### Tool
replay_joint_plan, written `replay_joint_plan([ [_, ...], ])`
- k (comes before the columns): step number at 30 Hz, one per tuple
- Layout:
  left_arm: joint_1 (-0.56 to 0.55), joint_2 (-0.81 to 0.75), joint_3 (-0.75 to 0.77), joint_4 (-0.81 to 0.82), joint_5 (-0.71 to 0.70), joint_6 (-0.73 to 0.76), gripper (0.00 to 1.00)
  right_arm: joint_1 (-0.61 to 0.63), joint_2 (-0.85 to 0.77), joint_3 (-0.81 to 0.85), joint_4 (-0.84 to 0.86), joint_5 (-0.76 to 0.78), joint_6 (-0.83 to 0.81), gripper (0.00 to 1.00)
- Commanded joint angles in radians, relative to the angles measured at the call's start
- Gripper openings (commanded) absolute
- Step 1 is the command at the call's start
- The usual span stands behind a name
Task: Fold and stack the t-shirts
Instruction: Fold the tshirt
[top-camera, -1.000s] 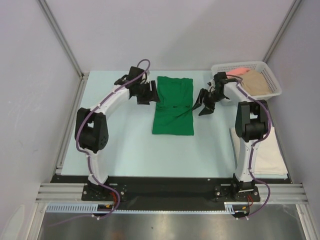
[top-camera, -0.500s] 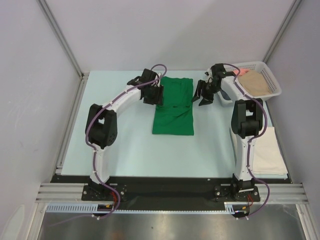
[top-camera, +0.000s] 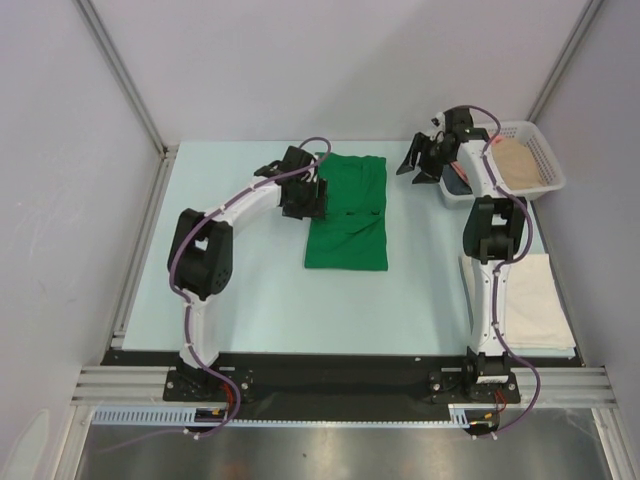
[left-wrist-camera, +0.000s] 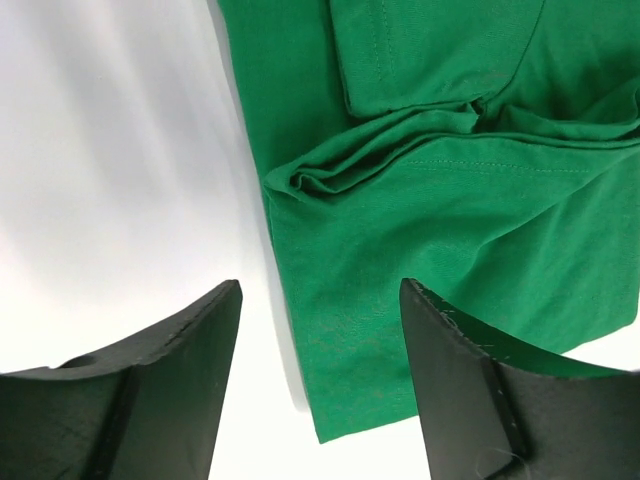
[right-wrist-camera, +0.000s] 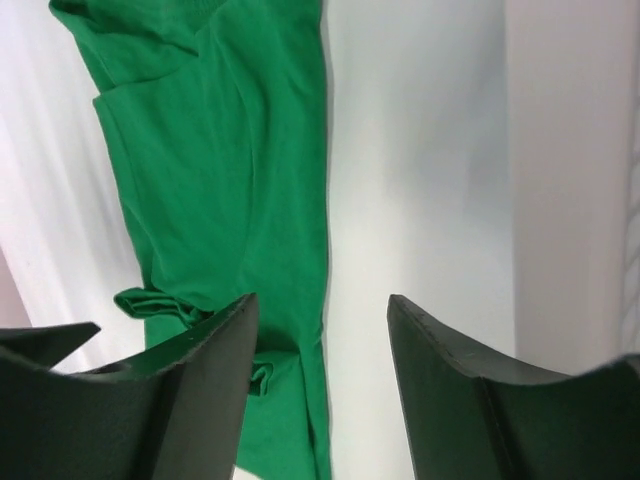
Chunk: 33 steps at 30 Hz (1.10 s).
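My left jaws are spread and pinch nothing. One finger (left-wrist-camera: 170, 380) hangs over bare tabletop (top-camera: 250, 290) and the other over the cloth, so the left edge of the green t-shirt (top-camera: 346, 215) runs between them. I cannot tell whether that second finger touches the fabric. Just ahead of these jaws the shirt's edge bunches into a small ridge of folds.

My right jaws are spread too, with nothing in them. They sit off the shirt's far right corner, apart from it, between the shirt and the white mesh basket (top-camera: 545, 150). From my right wrist the shirt's right edge runs straight down toward the gap between the fingers.

The green t-shirt lies flat in the far middle of the tabletop as a long, narrow strip with creases across its middle. A tan t-shirt (top-camera: 515, 160) fills the basket at the far right corner. A cream-white t-shirt (top-camera: 535, 300) lies folded on the tabletop beside my right arm.
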<state>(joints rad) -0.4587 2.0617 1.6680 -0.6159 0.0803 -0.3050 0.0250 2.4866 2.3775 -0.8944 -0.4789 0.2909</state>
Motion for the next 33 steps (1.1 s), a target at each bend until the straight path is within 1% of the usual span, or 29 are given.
replay_joint_plan([
  [1,-0.003,-0.035,0.025,0.013,-0.005,0.035,0.71,0.015,-0.049,-0.065,-0.028,-0.018,-0.003,0.68],
  [2,-0.003,-0.016,0.036,0.008,-0.007,0.043,0.71,0.024,-0.101,-0.099,-0.017,-0.012,0.002,0.71],
  [3,-0.003,-0.008,0.058,0.002,-0.028,0.052,0.72,0.032,-0.132,-0.166,-0.006,-0.012,0.005,0.73],
  [4,-0.003,0.0,0.067,-0.007,-0.034,0.058,0.72,0.038,-0.153,-0.19,0.0,-0.013,-0.001,0.75],
  [7,-0.001,0.049,0.113,-0.021,-0.022,0.09,0.71,0.079,-0.224,-0.256,-0.041,0.029,-0.047,0.75],
  [9,-0.001,0.083,0.139,-0.03,-0.014,0.098,0.67,0.101,-0.264,-0.309,-0.037,0.057,-0.056,0.74],
  [10,-0.001,0.092,0.145,-0.03,-0.02,0.098,0.66,0.105,-0.299,-0.374,-0.017,0.054,-0.056,0.72],
  [12,-0.001,0.113,0.163,-0.024,-0.025,0.098,0.63,0.116,-0.316,-0.412,-0.009,0.051,-0.055,0.66],
  [13,-0.001,0.121,0.174,-0.025,-0.031,0.098,0.61,0.119,-0.315,-0.42,-0.018,0.045,-0.055,0.55],
  [16,0.0,0.144,0.226,-0.067,-0.072,0.081,0.51,0.136,-0.321,-0.445,-0.038,0.017,-0.039,0.38],
  [17,-0.001,0.141,0.236,-0.088,-0.086,0.073,0.45,0.144,-0.333,-0.48,-0.032,0.028,-0.036,0.38],
  [19,-0.001,0.111,0.225,-0.093,-0.108,0.044,0.43,0.164,-0.357,-0.521,-0.002,0.034,-0.029,0.38],
  [20,-0.003,0.091,0.207,-0.087,-0.117,0.032,0.42,0.171,-0.377,-0.535,0.006,0.034,-0.027,0.39],
  [21,-0.006,0.036,0.146,-0.046,-0.122,0.009,0.42,0.185,-0.382,-0.556,0.02,0.026,-0.016,0.39],
  [22,-0.008,0.035,0.11,-0.022,-0.12,0.0,0.42,0.191,-0.382,-0.566,0.029,0.019,-0.016,0.39],
  [23,-0.009,-0.01,0.075,0.008,-0.113,-0.012,0.42,0.199,-0.381,-0.577,0.04,0.01,-0.001,0.38],
  [24,-0.011,-0.023,0.028,0.037,-0.088,-0.029,0.43,0.207,-0.373,-0.587,0.049,0.002,0.007,0.36],
  [26,-0.015,-0.032,0.012,0.038,-0.053,-0.043,0.42,0.23,-0.353,-0.589,0.064,0.009,0.02,0.32],
  [28,-0.024,-0.025,0.018,0.019,-0.045,-0.046,0.41,0.237,-0.342,-0.586,0.1,0.011,0.033,0.24],
  [30,-0.028,-0.026,0.013,0.005,-0.044,-0.058,0.38,0.239,-0.312,-0.572,0.118,0.007,0.065,0.22],
  [33,-0.026,-0.047,-0.034,0.045,0.002,-0.066,0.38,0.237,-0.263,-0.522,0.138,0.017,0.089,0.19],
])
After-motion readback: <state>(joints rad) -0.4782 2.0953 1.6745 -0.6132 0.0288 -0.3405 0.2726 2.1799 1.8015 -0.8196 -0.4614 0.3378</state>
